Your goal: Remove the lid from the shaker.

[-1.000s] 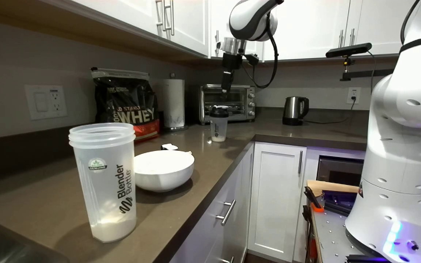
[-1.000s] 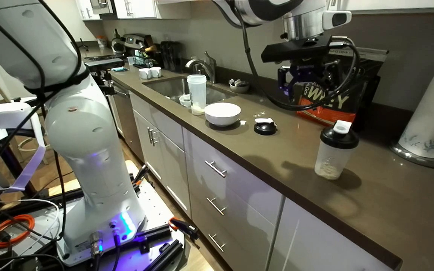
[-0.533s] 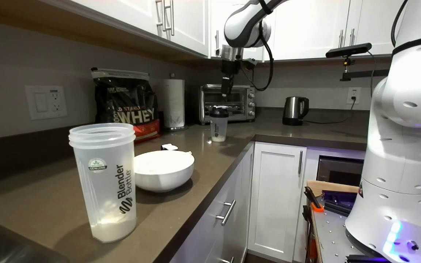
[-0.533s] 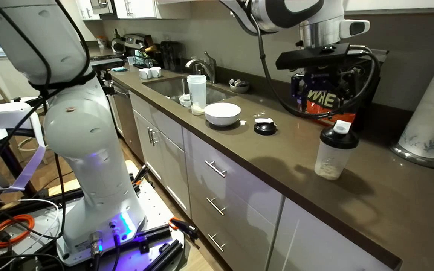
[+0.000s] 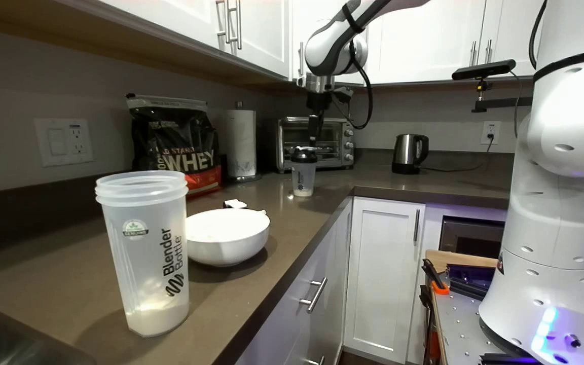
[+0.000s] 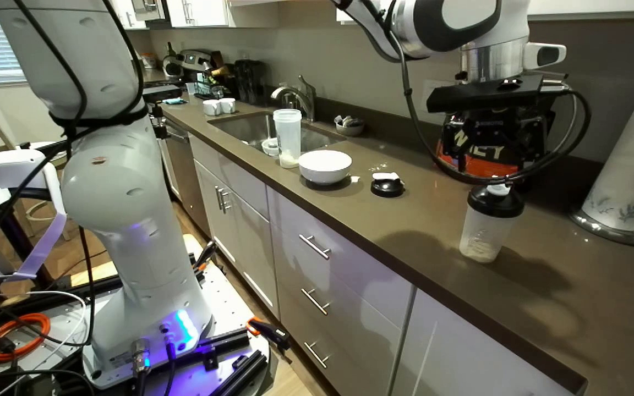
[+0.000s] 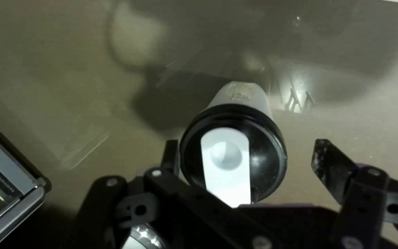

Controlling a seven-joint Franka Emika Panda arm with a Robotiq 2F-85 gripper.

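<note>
We have the end effector (image 7: 246, 152) released, its fingers (image 7: 330, 167) spread wide above the shaker (image 6: 484, 236). In the wrist view the black lid (image 7: 268, 162) shows between those fingers, nearer the one on the left of that picture; whether that finger touches it, we cannot tell. In an exterior view we see the fingertips (image 5: 314, 133) pointing down, just over the lid. The lid sits on the shaker, topped by its white flap (image 7: 226, 173), and the shaker stands upright on the surface (image 6: 614, 286) with pale powder (image 6: 480, 251) in the bottom. Behind it in an exterior view we see the bag (image 6: 490, 166), and to one side the roll (image 6: 630, 165). In both exterior views an open bottle (image 5: 145, 253), also with powder in it, stands just beside a white bowl (image 5: 228, 246). A loose lid (image 6: 387, 188), black with a white flap, lies near the bowl, between it and the shaker. Near the corner we see an oven (image 5: 331, 136) and a kettle (image 5: 406, 152).
</note>
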